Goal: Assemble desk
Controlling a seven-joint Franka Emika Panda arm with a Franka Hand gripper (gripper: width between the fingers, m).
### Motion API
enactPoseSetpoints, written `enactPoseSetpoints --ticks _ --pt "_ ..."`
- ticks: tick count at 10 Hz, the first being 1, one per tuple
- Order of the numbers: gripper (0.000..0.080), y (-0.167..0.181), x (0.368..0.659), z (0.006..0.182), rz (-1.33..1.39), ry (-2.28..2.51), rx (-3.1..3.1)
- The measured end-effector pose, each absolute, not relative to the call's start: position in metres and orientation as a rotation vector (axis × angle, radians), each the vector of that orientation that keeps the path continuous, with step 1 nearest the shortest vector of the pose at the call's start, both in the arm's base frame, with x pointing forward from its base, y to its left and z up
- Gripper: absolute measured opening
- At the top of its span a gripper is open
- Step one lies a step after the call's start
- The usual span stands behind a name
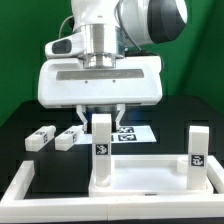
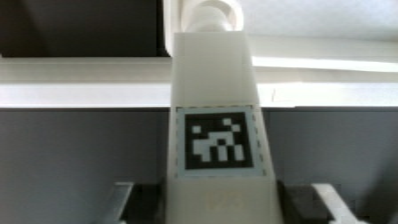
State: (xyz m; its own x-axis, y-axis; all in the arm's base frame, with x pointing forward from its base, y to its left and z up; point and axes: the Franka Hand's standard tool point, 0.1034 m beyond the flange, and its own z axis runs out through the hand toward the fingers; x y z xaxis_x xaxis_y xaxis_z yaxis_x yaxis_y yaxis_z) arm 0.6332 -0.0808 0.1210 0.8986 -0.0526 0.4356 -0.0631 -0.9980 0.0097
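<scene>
At the desk assembly, we see the gripper [image 1: 102, 119] with fingers [image 1: 82, 117] closed on an upright leg [image 1: 103, 146] on the tabletop panel [image 1: 140, 179]. A second leg [image 1: 197, 152] stands toward the exterior view's right. A third leg [image 1: 40, 137] and a fourth leg [image 1: 68, 138] lie on the black table [image 1: 12, 135].

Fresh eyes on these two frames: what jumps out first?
The white two-finger gripper hangs at centre, fingers closed on an upright short square white tagged leg on the large flat white rimmed tabletop panel. A second upright leg stands on the panel at the exterior view's right; two loose legs lie on the black table at its left.
</scene>
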Motion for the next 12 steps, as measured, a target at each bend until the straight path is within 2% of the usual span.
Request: enactPoseSetpoints --ticks 4,9,10,11,12 --pt "0.0290 -0.0809 0.6299 0.1090 0.685 -0.098 3.030" --pt "0.0290 -0.0831 0.6338 0.1093 0.741 -0.107 2.988" --pt "0.0467 -0.0832 0.6338 0.1093 0.741 -0.108 2.988" --pt "0.0591 -0.0833 0.6338 0.1093 0.741 -0.108 2.988" --pt "0.0591 -0.0834 0.6338 0.1093 0.741 -0.108 2.988"
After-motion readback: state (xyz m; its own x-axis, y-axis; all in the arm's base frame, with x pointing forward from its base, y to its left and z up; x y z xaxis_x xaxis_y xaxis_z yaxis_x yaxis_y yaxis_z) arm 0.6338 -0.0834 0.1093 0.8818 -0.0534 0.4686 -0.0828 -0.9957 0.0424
